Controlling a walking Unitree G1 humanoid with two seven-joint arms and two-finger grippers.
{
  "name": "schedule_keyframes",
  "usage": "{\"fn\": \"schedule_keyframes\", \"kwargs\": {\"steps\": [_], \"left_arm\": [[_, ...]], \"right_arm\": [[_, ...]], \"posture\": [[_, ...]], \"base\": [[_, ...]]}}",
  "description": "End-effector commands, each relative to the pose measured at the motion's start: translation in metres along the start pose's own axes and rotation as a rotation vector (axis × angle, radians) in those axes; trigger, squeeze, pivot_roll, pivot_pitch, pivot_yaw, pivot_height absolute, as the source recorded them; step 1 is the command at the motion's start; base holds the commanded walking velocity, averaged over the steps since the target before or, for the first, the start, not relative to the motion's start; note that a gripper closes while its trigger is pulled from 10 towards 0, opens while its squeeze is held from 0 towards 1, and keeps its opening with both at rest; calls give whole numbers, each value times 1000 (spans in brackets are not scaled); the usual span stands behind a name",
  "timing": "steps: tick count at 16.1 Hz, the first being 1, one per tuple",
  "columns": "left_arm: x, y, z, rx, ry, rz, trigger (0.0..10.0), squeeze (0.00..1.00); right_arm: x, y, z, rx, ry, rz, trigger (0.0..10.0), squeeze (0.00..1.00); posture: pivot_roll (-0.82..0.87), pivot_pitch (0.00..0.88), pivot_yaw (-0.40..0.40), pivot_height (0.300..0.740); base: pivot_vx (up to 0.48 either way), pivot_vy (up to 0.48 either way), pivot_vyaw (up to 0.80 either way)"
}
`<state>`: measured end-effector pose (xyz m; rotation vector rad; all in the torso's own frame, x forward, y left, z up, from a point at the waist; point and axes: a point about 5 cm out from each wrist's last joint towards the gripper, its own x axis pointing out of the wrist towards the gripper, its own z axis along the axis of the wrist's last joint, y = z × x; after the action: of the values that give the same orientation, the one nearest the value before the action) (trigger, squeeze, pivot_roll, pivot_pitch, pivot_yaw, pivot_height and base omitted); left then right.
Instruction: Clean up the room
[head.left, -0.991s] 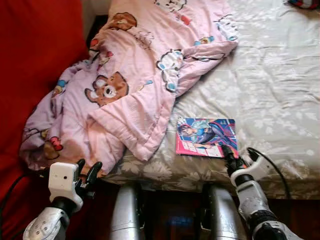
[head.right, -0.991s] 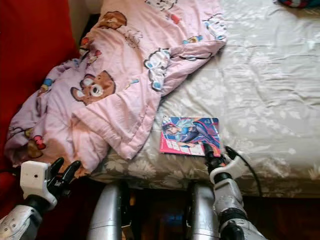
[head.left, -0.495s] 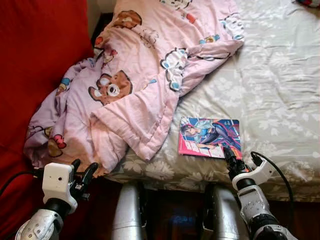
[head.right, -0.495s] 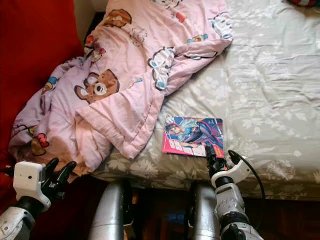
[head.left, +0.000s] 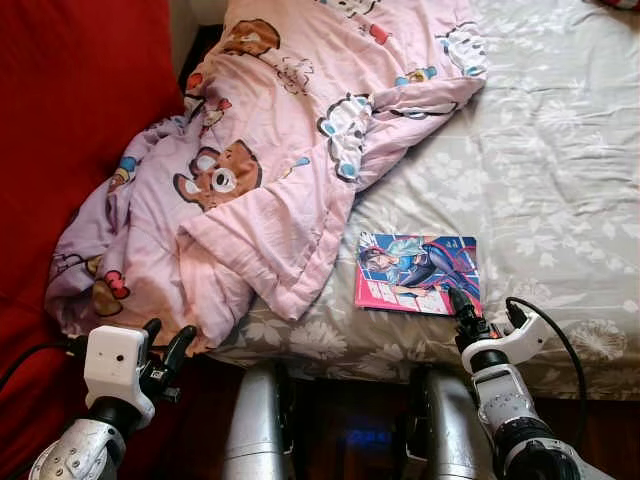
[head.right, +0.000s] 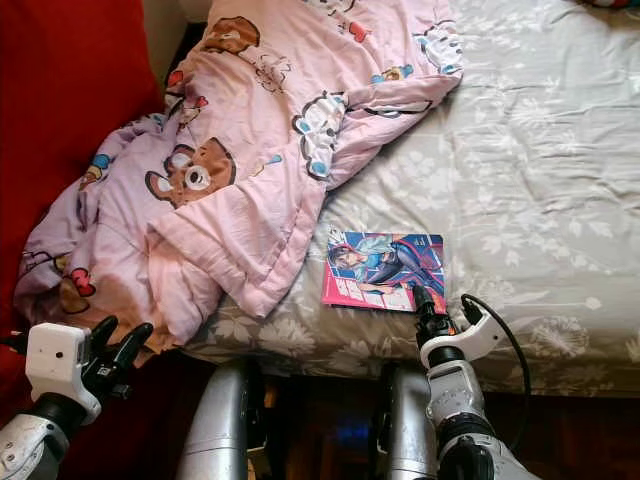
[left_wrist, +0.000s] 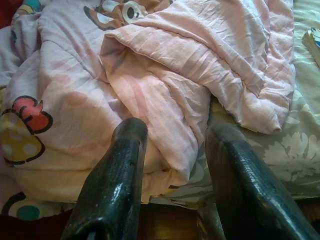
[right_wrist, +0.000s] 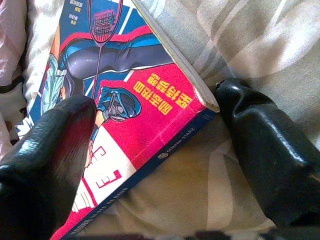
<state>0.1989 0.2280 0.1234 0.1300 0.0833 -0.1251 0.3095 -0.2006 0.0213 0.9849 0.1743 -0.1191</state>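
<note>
The step in hand looks like picking up the manga book (head.left: 418, 272) lying near the bed's (head.left: 560, 180) front edge: the right gripper (right_wrist: 155, 150) straddles its corner, fingers spread, unclenched; next, close. The left gripper (head.left: 165, 350) hangs spread beside the pink quilt (head.left: 280, 150)

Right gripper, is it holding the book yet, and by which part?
Nothing held yet. The right gripper is open, its fingers straddling the near corner of the book.

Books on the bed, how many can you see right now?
1. A comic book lies flat on the grey floral sheet, at the right gripper. More may be hidden under the pink blanket.
</note>
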Motion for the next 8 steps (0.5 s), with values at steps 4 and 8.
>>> {"fn": "schedule_keyframes", "kwargs": {"steps": [4, 8], "left_arm": [[-7, 5, -4, 11, 37, 16, 10000, 0], [-6, 3, -5, 11, 44, 13, 10000, 0]], "right_arm": [[-2, 4, -24, 69, 81, 6, 0, 0], [5, 16, -24, 64, 89, 41, 0, 0]], "posture": [[272, 332, 146, 571], [269, 332, 143, 571]], "base": [[0, 0, 0], [0, 0, 0]]}}
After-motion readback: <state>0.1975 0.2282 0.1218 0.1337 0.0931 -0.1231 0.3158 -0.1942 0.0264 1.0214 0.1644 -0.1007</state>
